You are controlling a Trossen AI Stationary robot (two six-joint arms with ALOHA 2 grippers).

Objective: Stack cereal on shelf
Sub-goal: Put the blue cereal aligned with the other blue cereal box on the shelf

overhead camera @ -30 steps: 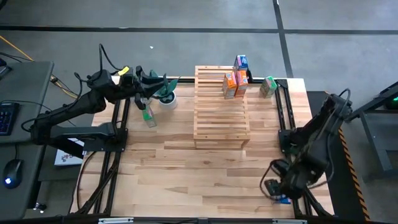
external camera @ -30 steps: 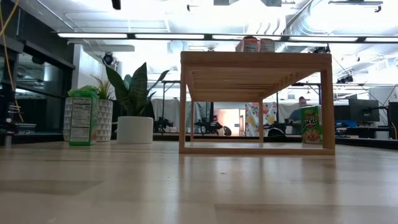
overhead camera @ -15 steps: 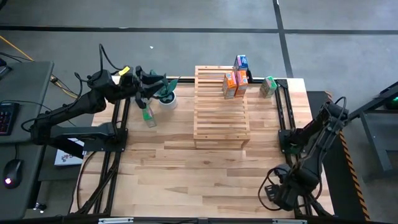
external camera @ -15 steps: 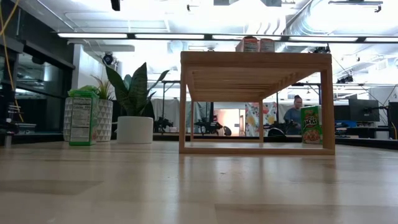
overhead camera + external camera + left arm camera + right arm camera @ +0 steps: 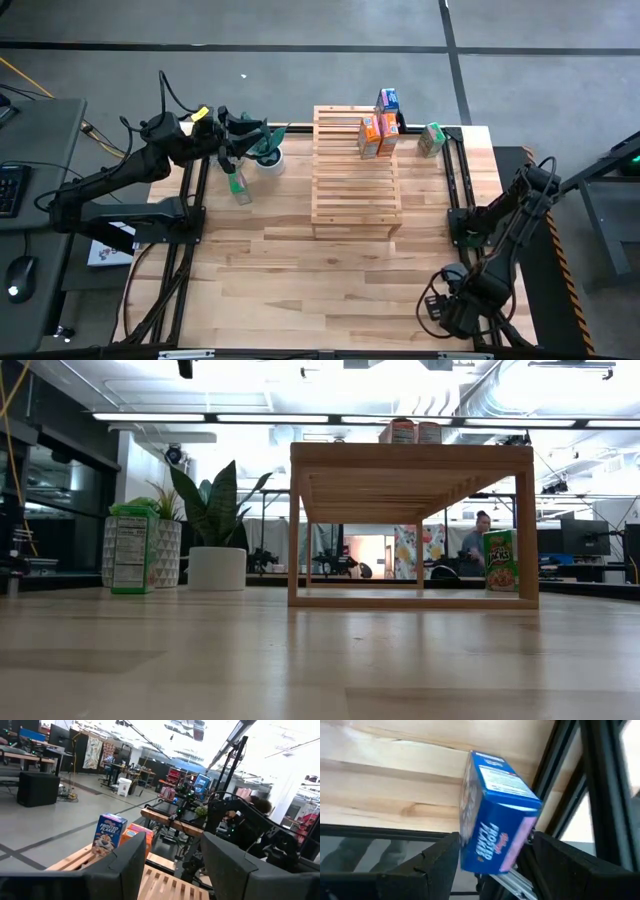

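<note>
High view: the shelf [image 5: 357,168] stands at the tabletop's [image 5: 300,270] far middle, with two orange boxes [image 5: 376,135] on its far right part and a blue box [image 5: 387,100] just behind them.
Loose cereal: a green box [image 5: 431,139] stands on the tabletop right of the shelf; another green box [image 5: 238,186] stands to its left, near the plant [image 5: 266,150].
Left gripper [image 5: 236,140]: held above the plant and the left green box; jaws spread, holding nothing.
Right gripper [image 5: 450,312]: at the tabletop's near right edge; in the right wrist view a blue box [image 5: 495,832] sits between its spread jaws, apparently not yet pinched.
Step in hand: pickup of the blue box at the edge, by judgement.
Next move: jaws closed on the box, then a lift and carry to the shelf.
</note>
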